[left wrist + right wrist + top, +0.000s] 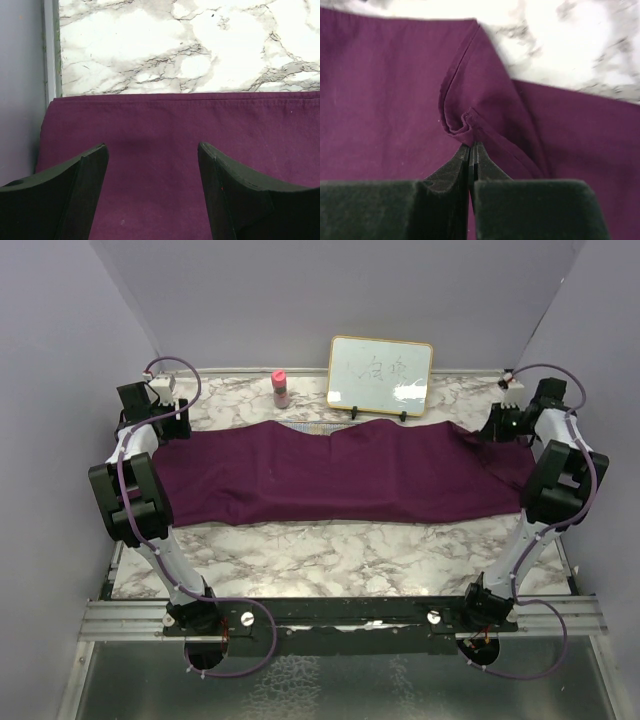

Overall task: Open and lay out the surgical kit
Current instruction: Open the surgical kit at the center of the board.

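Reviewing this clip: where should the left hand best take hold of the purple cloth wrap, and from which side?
Probably the hemmed edge at its left end, from above: the purple cloth wrap lies flat there with the left hand open over it. The right hand pinches a hem fold at the other end.

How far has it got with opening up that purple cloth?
Roughly partway. Done: the purple cloth lies spread in a long band across the table. In hand: the right gripper is shut, pinching a fold at the cloth's edge; the left gripper hangs open over the other end. Left: only an edge of the mesh tray shows yet, so the cloth needs opening further and everything laying out.
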Robot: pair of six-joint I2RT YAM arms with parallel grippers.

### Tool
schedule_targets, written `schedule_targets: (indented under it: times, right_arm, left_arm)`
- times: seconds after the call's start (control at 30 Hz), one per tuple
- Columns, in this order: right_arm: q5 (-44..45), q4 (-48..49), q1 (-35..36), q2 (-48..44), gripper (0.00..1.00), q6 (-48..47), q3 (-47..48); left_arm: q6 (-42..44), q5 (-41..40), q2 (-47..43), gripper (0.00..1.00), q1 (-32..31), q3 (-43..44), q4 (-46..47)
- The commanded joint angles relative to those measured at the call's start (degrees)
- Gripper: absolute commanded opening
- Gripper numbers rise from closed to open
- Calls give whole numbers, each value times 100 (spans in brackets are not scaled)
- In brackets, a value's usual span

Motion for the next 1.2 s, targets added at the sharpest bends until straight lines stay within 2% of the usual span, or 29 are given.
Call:
schedule_targets:
  times: [0.0, 0.2, 0.53, 0.73, 1.0, 1.17]
  right_arm:
    - [-61, 81, 54, -705, 1, -645, -929]
    - [304, 382, 55, -1125, 1, -800, -1728]
    - [473, 664, 55, -1169, 1, -177, -1619]
    - [414, 789, 55, -1109, 1, 82, -1616]
    - [296, 762, 55, -1147, 1, 99, -1648]
    - [351, 761, 55, -1233, 1, 112, -1653]
  left_arm:
    - [-38, 202, -15, 75, 3, 4, 40]
    - [-9, 128, 1, 75, 4, -18, 38]
    - [157, -430, 205, 75, 63, 21, 144]
    - [215, -583, 994, 75, 394, 991, -176]
    - [331, -694, 1956, 74, 397, 2273, -360]
    - [324, -853, 2230, 72, 398, 2574, -480]
